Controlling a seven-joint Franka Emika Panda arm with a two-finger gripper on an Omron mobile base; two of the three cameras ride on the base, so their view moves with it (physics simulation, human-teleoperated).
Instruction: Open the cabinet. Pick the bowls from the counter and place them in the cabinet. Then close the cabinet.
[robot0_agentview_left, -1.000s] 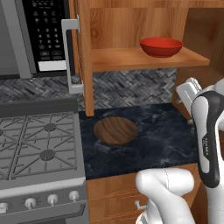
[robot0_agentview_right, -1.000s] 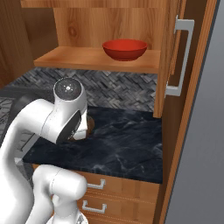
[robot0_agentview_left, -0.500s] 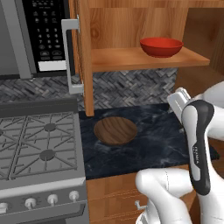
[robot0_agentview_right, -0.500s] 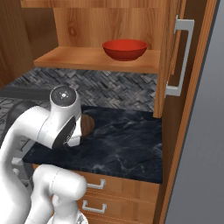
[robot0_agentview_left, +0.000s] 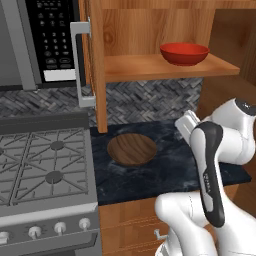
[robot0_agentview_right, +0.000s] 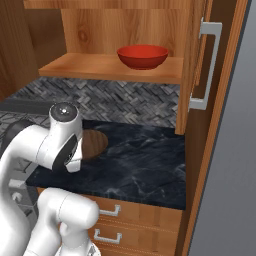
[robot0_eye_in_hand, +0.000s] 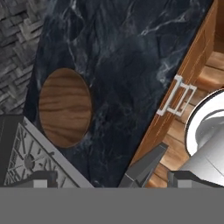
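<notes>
The cabinet (robot0_agentview_left: 150, 30) stands open, its left door (robot0_agentview_left: 95, 65) and right door (robot0_agentview_right: 196, 65) swung out. On its shelf rests the glossy red bowl (robot0_agentview_left: 184, 53) (robot0_agentview_right: 142, 56). The wood-grain bowl (robot0_agentview_left: 132, 149) (robot0_eye_in_hand: 64, 107) lies on the dark marbled counter (robot0_agentview_left: 165, 170) (robot0_eye_in_hand: 131, 61), close to the stove; my arm partly covers it in the right base view (robot0_agentview_right: 95, 142). My gripper (robot0_eye_in_hand: 113, 179) hangs above the counter's front edge, right of the wooden bowl. It is open and holds nothing.
A black microwave (robot0_agentview_left: 50, 40) hangs left of the cabinet. The grey gas stove (robot0_agentview_left: 45, 165) (robot0_eye_in_hand: 26, 157) borders the counter on the left. Wooden drawers with small handles (robot0_agentview_right: 107, 210) (robot0_eye_in_hand: 177, 96) sit under the counter. A tall wooden panel (robot0_agentview_right: 215, 150) closes the right side.
My hand has come down from beside the shelf and moved left over the counter, toward the wooden bowl. Both bowls and the doors have stayed put.
</notes>
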